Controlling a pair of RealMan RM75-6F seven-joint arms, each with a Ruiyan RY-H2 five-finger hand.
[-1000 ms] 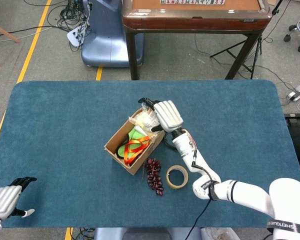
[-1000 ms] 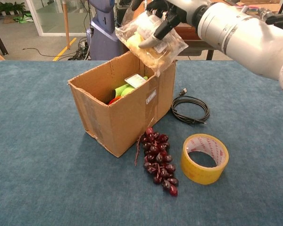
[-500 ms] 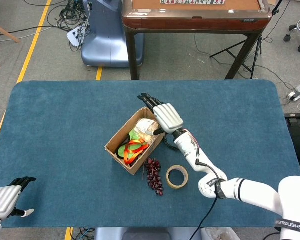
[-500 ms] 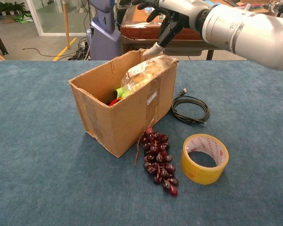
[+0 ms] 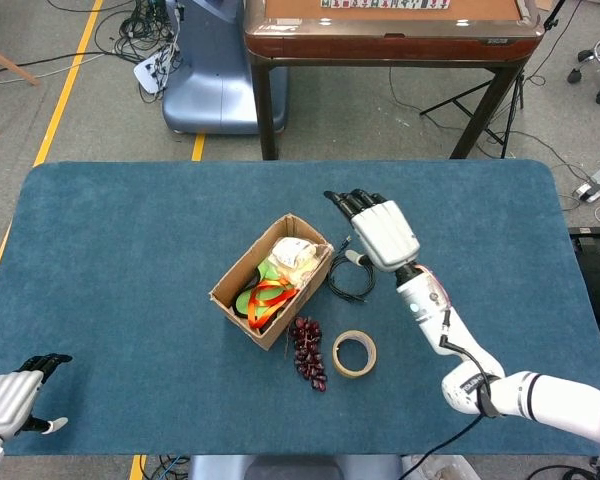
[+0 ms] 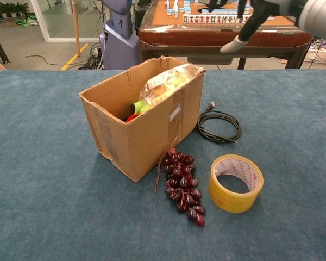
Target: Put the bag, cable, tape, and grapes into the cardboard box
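Blue table, white-labelled cardboard box holding bag, right robot hand spread empty.

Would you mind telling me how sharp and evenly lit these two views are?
Head view: even soft light, the box and tape sharp, only faint shadows. Chest view: equally crisp up close, slight glare on the clear bag, and the right hand cut off by the top edge.

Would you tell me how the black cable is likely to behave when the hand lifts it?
The cable lies in a loose coil, so it probably sags and uncoils if gripped at one strand. It looks thin and light. Its free plug end may dangle or drag.
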